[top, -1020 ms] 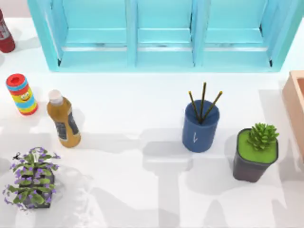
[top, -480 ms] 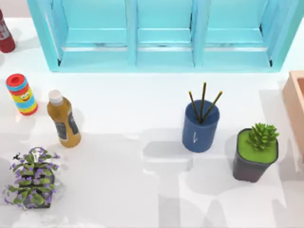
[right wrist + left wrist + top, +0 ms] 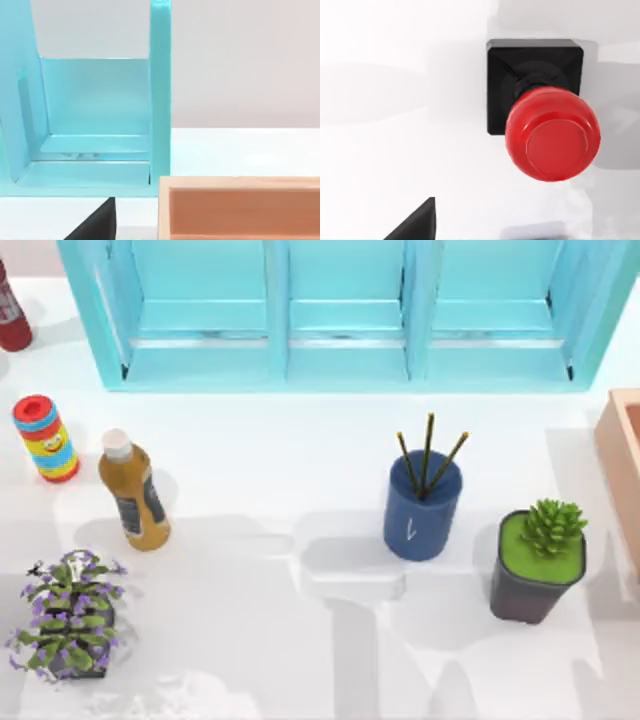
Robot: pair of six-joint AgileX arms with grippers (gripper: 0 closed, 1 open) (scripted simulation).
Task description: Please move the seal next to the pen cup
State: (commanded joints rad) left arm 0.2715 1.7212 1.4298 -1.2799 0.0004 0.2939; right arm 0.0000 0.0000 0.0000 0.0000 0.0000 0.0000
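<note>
The seal (image 3: 551, 132) stands upright on the white table in the left wrist view, seen from straight above: a glossy red round knob over a black square base (image 3: 500, 65). A dark corner of my left gripper (image 3: 415, 225) sits at that picture's edge, apart from the seal. The pen cup (image 3: 422, 508), dark blue with three thin brown pencils, stands right of the table's middle in the top view. A dark corner of my right gripper (image 3: 95, 222) shows in the right wrist view, facing the shelf and the box.
A light blue shelf unit (image 3: 340, 320) lines the back. A striped can (image 3: 45, 438), a mustard bottle (image 3: 133, 490) and a purple-flowered plant (image 3: 68, 615) stand at the left. A succulent in a dark pot (image 3: 538, 560) and a wooden box (image 3: 625, 460) stand at the right.
The grey shadows near the table's front edge have shifted. The cup, bottle, can and plants stand where they were.
</note>
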